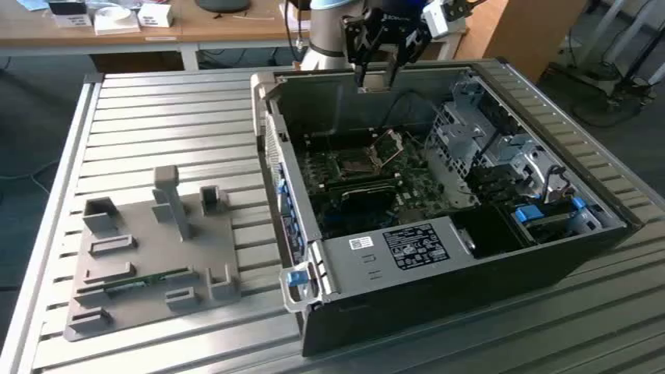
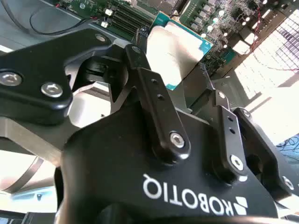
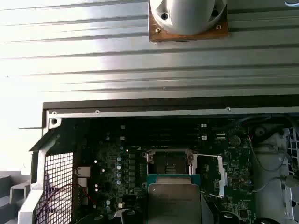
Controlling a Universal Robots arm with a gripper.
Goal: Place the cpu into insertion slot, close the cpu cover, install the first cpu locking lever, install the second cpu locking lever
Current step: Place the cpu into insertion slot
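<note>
In the second wrist view the gripper [image 2: 173, 60] seems clamped on the side edges of the cpu [image 2: 177, 42], a thin, light chip that breaks easily, held near the insertion slot [image 3: 167, 163] in the first wrist view.

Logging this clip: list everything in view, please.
table: one, silver slatted, under everything
PC case: one, black, open, the exterior view's right
fixture tray: one, grey, the exterior view's left
circuit board: one, green, inside case
insertion slot: one, dark, silver-edged, on board, empty
cpu cover: one, silver, swung open beside slot
cpu: one, silver-topped, held above case
desk: one, wooden, behind table
gripper: one, black, shut on cpu, over case's far wall
</note>
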